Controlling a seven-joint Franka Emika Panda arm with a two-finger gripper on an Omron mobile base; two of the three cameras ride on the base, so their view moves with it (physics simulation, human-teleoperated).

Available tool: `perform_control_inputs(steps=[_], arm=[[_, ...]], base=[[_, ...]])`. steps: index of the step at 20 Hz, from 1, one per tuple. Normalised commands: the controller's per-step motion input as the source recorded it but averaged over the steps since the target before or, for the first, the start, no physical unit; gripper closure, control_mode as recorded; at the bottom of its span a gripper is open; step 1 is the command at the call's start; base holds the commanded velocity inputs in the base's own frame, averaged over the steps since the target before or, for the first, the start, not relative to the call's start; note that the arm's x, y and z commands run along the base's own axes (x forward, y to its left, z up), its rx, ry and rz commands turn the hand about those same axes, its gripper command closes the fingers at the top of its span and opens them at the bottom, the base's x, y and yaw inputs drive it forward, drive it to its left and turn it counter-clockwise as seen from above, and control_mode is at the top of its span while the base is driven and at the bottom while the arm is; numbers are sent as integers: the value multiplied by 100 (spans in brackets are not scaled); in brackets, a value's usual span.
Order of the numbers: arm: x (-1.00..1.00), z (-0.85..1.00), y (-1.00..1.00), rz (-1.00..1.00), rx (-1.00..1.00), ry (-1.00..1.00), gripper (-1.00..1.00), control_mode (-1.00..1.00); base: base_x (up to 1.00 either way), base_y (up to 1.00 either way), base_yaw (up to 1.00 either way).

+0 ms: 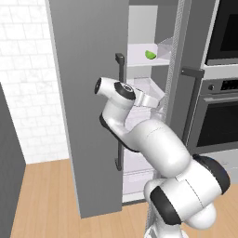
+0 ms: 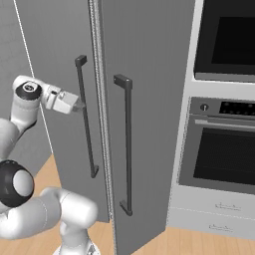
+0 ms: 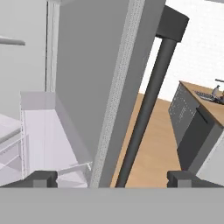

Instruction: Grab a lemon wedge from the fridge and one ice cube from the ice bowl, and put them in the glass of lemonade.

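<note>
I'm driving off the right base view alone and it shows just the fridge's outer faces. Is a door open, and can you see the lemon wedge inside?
Observer: Yes. From the left base view the fridge has its right door swung out, with white shelves showing behind it.
Operator: And the wedge?
Observer: The lemon wedge lies on an upper shelf, higher than the hand.
Operator: Is the gripper holding anything?
Observer: No. In the hand view the gripper is open and empty, with a door edge and its dark bar handle between the fingertips.
</note>
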Motion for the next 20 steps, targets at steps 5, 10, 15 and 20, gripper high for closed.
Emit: perform_control_inputs(steps=[5,10,15,20], arm=[[28,0,-11,-4,-3,-5,-100,-100],[10,-4,-7,-8,-1,-7,-100,-100],[3,-13,-2,-20,0,-7,-100,-100],[0,0,-26,-20,0,-2,-100,-100]], base=[[0,0,0],[0,0,0],[0,0,0],[0,0,0]])
